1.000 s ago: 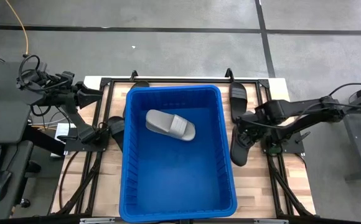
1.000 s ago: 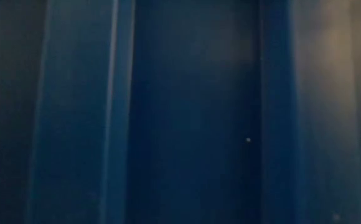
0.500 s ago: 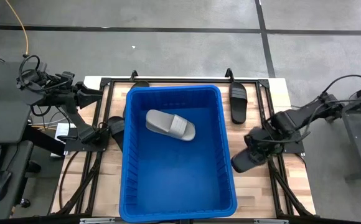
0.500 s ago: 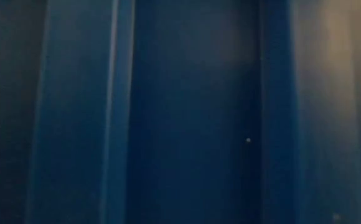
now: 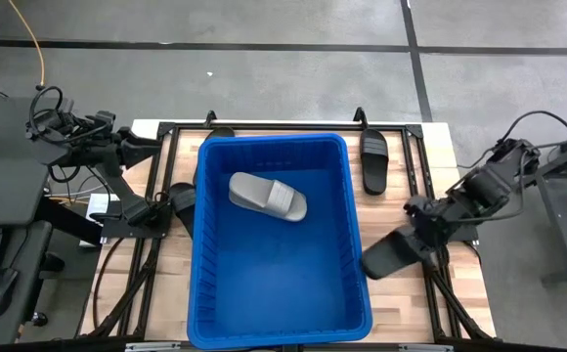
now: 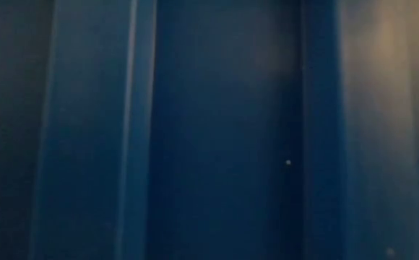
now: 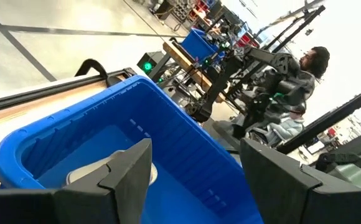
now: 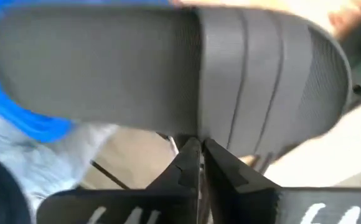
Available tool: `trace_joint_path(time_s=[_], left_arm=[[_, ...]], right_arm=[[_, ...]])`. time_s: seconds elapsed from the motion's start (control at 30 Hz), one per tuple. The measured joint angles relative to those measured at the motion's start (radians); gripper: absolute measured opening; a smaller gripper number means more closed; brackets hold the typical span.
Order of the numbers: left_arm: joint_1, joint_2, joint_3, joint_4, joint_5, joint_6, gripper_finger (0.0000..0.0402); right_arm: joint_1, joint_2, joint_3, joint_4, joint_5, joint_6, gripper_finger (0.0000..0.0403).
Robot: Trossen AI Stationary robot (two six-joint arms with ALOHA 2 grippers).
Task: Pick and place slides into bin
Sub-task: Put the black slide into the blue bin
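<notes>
The blue bin (image 5: 354, 244) fills the middle of the table, and a light grey slide (image 5: 267, 198) lies on its floor toward the far end. My right gripper (image 5: 423, 235) hangs beside the bin's right wall, shut on a black slide (image 5: 394, 255). Another black slide (image 5: 375, 162) lies flat on the table's far right. More black slides lie left of the bin (image 5: 180, 200) and at its far left corner (image 5: 217, 131). My left gripper (image 5: 156, 149) waits open at the table's far left, pointing at the bin (image 7: 168, 118). My right gripper pinches the black slide's side edge (image 8: 196, 135), where the strap begins, between its two shut fingers (image 8: 221, 165). The fingers slant down from above on the table's right. The slide is lifted off the table, and its free end (image 5: 370, 265) reaches toward the bin's right rim.
The bin's tall walls stand between the two arms, and its near wall (image 6: 217, 130) fills the low view. Black frame rails (image 5: 430, 196) run along the table's edges. Across the room a person (image 7: 295, 74) sits at another robot table.
My right gripper has risen and swung toward the table's near and right edges, staying shut on the black slide. The slide has come up off the table. It has turned from lying along the bin's right wall to slanting with its free end toward the bin.
</notes>
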Motion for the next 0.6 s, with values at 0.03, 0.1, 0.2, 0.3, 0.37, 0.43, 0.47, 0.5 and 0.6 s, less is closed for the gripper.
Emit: trace_joint_path(time_s=[0.03,0.1,0.2,0.3,0.37,0.43,0.47,0.5,0.6], left_arm=[[0.0,0.0,0.0,0.0,-0.004,0.0,0.0234],[0.0,0.0,0.0,0.0,-0.008,-0.008,0.0234],[0.0,0.0,0.0,0.0,-0.011,-0.016,0.0234],[0.0,0.0,0.0,0.0,-0.012,-0.027,0.0234],[0.0,0.0,0.0,-0.001,-0.018,-0.039,0.0234],[0.0,0.0,0.0,0.0,-0.014,-0.043,0.0234],[0.0,0.0,0.0,0.0,-0.01,-0.046,0.0234],[0.0,0.0,0.0,0.0,-0.005,-0.053,0.0234],[0.0,0.0,0.0,0.0,-0.002,-0.068,0.0234]], right_arm=[[0.005,0.0,0.022,0.0,0.024,0.012,0.0],[0.011,0.001,0.064,0.001,0.074,0.016,0.0001],[0.011,0.0,0.113,-0.001,0.145,0.018,0.0001],[0.004,0.0,0.144,0.0,0.208,0.018,0.0001],[-0.011,0.0,0.149,0.0,0.248,0.025,0.0001],[-0.031,0.002,0.149,0.0,0.224,0.029,0.0001],[-0.042,0.002,0.149,-0.001,0.222,0.029,0.0001],[-0.05,0.005,0.149,-0.001,0.228,0.034,0.0001],[-0.07,0.02,0.148,-0.001,0.254,0.032,0.0]])
